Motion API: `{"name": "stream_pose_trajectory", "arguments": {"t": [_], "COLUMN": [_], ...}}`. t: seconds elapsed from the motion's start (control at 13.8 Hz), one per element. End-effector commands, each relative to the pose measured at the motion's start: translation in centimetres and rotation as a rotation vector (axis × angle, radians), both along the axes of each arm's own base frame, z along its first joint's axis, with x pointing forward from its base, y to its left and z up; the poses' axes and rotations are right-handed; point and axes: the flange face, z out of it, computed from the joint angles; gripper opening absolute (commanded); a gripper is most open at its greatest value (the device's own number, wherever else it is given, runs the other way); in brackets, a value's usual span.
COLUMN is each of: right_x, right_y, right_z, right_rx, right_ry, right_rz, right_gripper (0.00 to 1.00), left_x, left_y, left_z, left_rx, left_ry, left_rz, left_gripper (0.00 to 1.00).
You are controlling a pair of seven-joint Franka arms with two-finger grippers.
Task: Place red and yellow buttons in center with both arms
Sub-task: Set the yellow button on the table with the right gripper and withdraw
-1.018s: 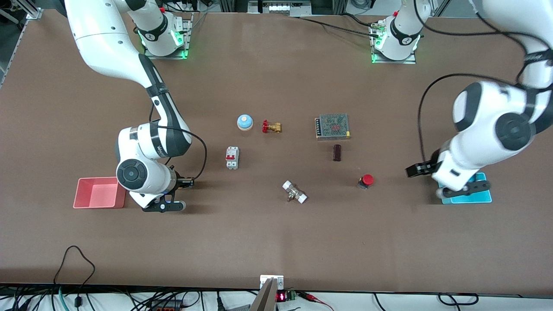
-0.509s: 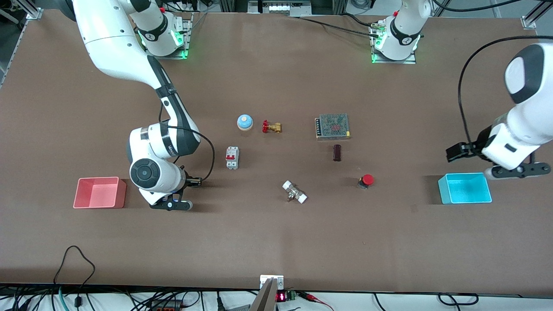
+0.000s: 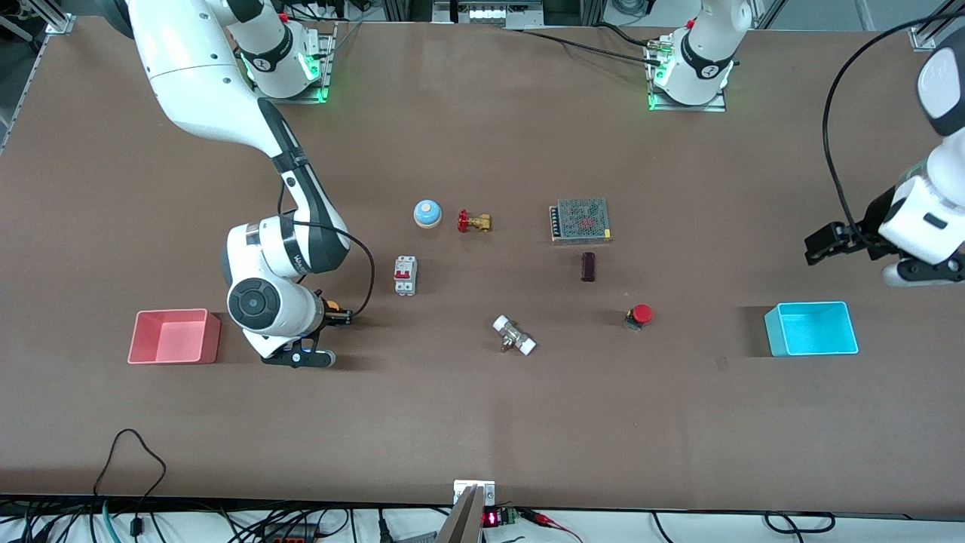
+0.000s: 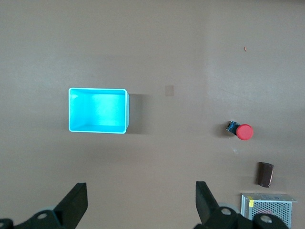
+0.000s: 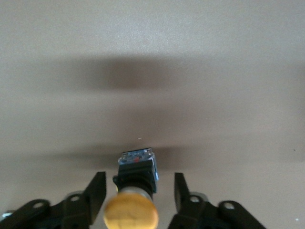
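- Since a moment ago the left gripper has lifted off the cyan tray, fingers wide apart and empty; the right gripper barely moved
- Yellow button sits between the right gripper's parted fingers, near the pink tray; small, light, hard, slippery cap, so pinch its black base
- Red button stands toward the left arm's end; bare table all round it

I see red button: round red cap, black base, upright, mid-table toward left arm's end | yellow button: orange-yellow cap, between right gripper's spread fingers, toward right arm's end.
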Motion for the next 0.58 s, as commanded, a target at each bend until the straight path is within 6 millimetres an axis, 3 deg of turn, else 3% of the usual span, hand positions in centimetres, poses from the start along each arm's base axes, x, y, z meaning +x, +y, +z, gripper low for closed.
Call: {"name": "stream_pose_trajectory", "arguments": {"t": [0.0,0.15,0.29,0.51], "right_x": [0.2,0.3,0.0,-1.2], "right_y": [-0.4,-0.8,-1.3,-3.4], "right_z": [3.1,7.0,13.0,20.8], "right_rx": [0.017,0.025,0.043,0.056], "right_ry": [-0.031,-0.051,-0.086,-0.114], "right_rz": [-0.027,-0.032,-0.033,-0.055], "right_gripper": [1.00,1.00,1.00,1.00], "left_x": [-1.9,-2.7,-4.0,-4.9], "left_y": [-1.1,-0.8,0.6,0.9], "left_z": [2.0,3.3,4.7,5.9], "left_rx": [-0.007,-0.007,-0.040,-0.040], "left_ry": [-0.002,-0.011,-0.003,-0.017], "left_rz": [-0.033,-0.049,-0.082,-0.080], "left_gripper": [1.00,1.00,1.00,1.00]}}
